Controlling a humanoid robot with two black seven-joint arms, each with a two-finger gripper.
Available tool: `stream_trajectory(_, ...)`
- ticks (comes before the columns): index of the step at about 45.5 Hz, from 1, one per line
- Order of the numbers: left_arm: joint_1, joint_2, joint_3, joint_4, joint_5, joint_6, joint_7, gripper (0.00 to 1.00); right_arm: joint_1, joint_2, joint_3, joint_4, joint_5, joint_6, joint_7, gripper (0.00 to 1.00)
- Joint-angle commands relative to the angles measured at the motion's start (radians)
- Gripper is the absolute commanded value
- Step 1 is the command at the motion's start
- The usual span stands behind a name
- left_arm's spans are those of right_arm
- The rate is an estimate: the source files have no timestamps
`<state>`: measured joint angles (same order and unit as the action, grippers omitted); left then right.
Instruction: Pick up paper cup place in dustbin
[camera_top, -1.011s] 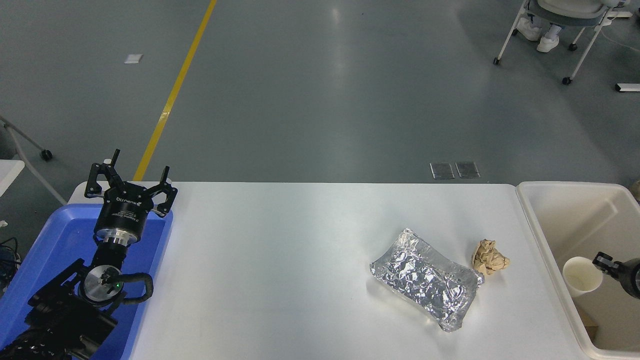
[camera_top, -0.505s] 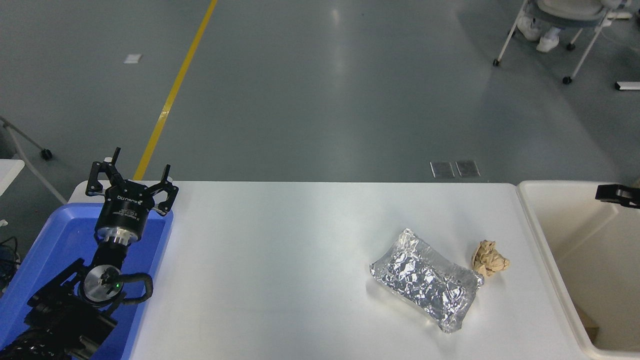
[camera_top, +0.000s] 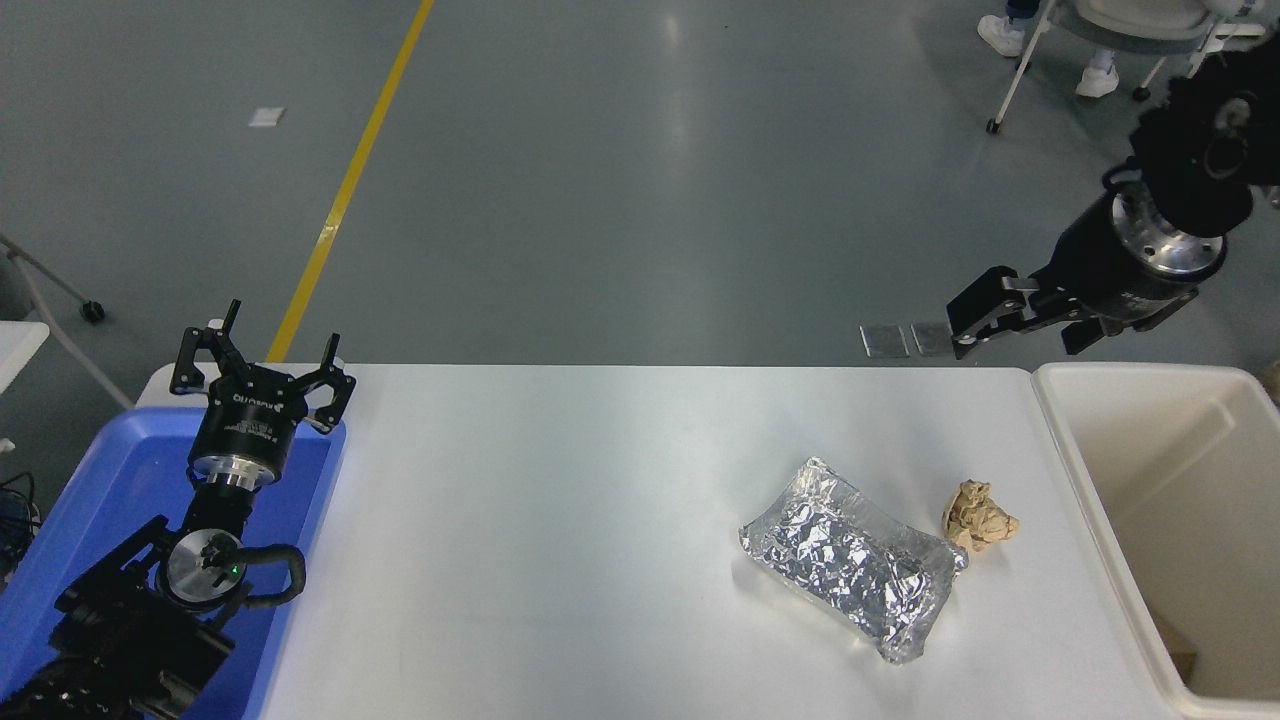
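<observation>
1. The black right end effector (camera_top: 1015, 322) is seen raised above the far edge of the white desk (camera_top: 560, 520), empty, its fingers spread wide.
2. The black left end effector (camera_top: 262, 362) is held wide over the blue plastic tray (camera_top: 120, 470).
3. The paper cup cannot be seen; the large cream-white rectangular dustbin (camera_top: 1085, 480) stands at the desk's right end.

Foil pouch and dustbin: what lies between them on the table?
Head view: only a crumpled brown paper ball between foil pouch and dustbin.
</observation>
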<state>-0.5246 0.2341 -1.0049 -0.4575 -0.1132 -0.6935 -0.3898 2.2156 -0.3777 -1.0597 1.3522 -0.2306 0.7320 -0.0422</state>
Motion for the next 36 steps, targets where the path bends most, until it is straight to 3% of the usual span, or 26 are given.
stream_trajectory(1,0.000,0.001,0.000,0.000,0.000,0.002,0.000,1.00,0.061,0.151,0.058,0.013,0.186,0.053,-0.002,1.00)
stream_trajectory(36,0.002,-0.001,0.000,0.000,-0.002,0.003,-0.001,1.00,0.115,0.105,0.060,0.018,0.209,0.053,-0.002,1.00)
